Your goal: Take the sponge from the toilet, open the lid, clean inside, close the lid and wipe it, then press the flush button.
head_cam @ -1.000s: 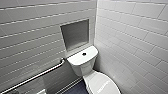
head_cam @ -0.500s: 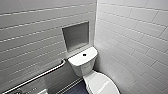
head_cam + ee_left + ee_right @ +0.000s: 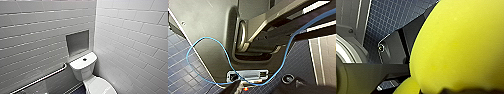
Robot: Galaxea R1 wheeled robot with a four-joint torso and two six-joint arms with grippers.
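Your right arm hangs low, its wrist camera angled across the dark blue tiled floor [image 3: 393, 15], and the right claw [image 3: 453, 88] has the sponge [image 3: 461, 45]: the yellow body sits hard up against the lens, clear of the floor with nothing under it, though you cannot read how wide the jaws stand around it. Your left arm is tucked in close beside the robot's own grey base, its wrist facing that base and a loose blue cable [image 3: 205, 38] looped across it; the left claw [image 3: 268, 90] is wide open. Ahead of you in the head view the toilet [image 3: 83, 71] stands in the corner of two white-tiled walls, the flush button [image 3: 84, 59] dark in the middle of the tank top, the lid [image 3: 100, 86] down over the bowl, a recessed niche [image 3: 77, 43] in the wall just behind the tank and a grab bar [image 3: 42, 78] slanting along the wall beside it. Against half a second ago the whole scene sits lower in the head view, so less of the bowl shows; that is the camera moving, and the toilet, niche and bar keep their places relative to one another
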